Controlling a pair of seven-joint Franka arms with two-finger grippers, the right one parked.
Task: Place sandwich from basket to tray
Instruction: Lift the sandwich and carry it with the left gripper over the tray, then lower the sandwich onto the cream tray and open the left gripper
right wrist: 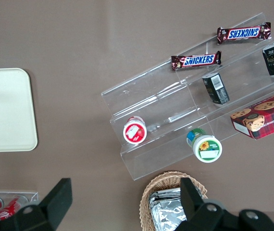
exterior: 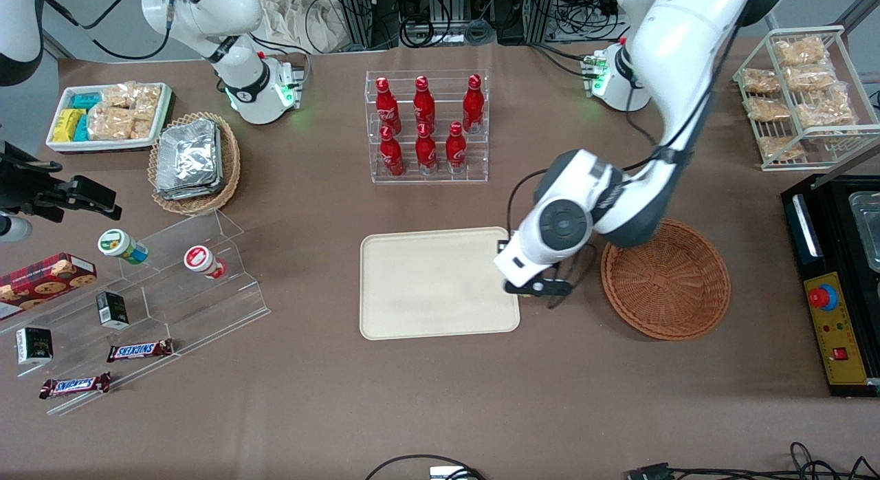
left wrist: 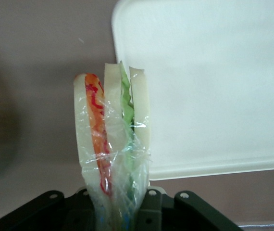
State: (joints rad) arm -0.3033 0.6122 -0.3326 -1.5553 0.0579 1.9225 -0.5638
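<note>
Now the gripper (exterior: 543, 285) clamps the sandwich (left wrist: 112, 139) by its wrapped end, above the tray (exterior: 433, 287) rim at the tray's 3 o'clock edge, beside the basket (exterior: 665, 279). It should carry it over the middle, lower gently, then release.

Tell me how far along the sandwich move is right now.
Pickup looks done: the basket is empty, and the gripper holds the wrapped sandwich. In hand: it hangs at the tray's edge, nearest the basket. Left: carrying it over the tray and releasing it.
</note>
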